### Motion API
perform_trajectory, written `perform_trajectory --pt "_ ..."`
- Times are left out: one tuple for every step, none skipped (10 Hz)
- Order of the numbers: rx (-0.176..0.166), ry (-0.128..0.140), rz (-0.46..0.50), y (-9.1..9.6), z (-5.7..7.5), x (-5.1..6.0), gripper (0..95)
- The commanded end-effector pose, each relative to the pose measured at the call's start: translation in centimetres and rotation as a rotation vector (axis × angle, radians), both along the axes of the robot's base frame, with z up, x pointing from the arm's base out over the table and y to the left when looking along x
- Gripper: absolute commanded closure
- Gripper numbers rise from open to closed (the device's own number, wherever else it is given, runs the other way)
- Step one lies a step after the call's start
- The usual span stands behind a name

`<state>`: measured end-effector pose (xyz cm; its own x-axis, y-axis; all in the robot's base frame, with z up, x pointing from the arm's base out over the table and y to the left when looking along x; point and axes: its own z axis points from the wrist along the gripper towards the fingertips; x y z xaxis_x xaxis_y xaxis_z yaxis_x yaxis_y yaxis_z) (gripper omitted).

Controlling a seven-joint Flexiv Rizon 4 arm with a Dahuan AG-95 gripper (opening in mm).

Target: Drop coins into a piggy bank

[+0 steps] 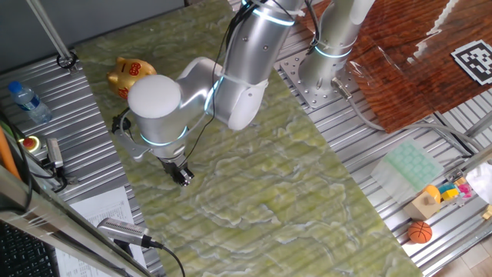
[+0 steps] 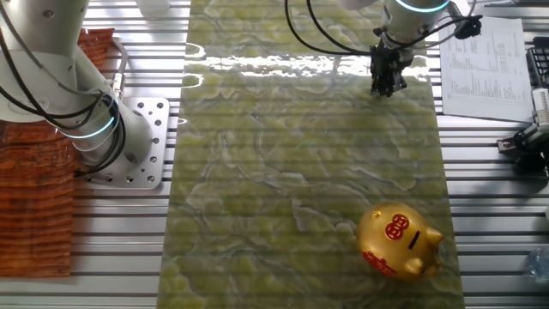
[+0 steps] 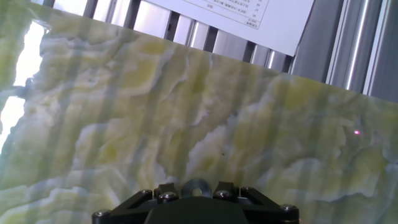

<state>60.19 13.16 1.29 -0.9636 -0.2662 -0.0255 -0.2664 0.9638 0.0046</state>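
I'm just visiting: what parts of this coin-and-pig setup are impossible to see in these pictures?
- Coin: none is clearly visible in either fixed view; too small, or hidden at the tool.
- Tool fingers: cut off by the bottom edge in the hand view; small and dark in both fixed views, so open or shut is unclear.
- Piggy bank: partly hidden behind the arm in one fixed view; absent from the hand view.
- Printed sheet: text too small.

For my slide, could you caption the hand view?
Gripper holding a coin above the green marbled mat.

Bright, sharp; window glare on mat (image 2: 309, 154)
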Motion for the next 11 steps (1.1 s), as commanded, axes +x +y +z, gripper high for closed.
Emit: perform_trajectory --pt "0.001 -0.009 0.005 0.01 0.39 -0.27 76.0" --pt "-0.001 -0.009 0.007 0.05 0.69 -0.31 76.0" --pt "-0.004 -0.008 0.009 0.06 0.75 -0.33 76.0" --pt "-0.005 -0.007 0.008 0.05 0.6 -0.31 57.0" --pt "-0.005 -0.008 0.006 0.02 0.47 -0.29 57.0" --pt "-0.005 -0.008 0.005 0.02 0.45 -0.29 57.0" --pt "-0.005 -0.009 0.003 0.02 0.42 -0.28 57.0" --pt "-0.005 -0.01 0.003 0.0 0.32 -0.26 57.0" --pt "-0.005 -0.01 0.003 -0.01 0.25 -0.25 57.0" --pt "-0.006 -0.011 0.003 -0.02 0.19 -0.24 57.0" --pt "-0.006 -0.012 0.003 -0.03 0.15 -0.23 57.0"
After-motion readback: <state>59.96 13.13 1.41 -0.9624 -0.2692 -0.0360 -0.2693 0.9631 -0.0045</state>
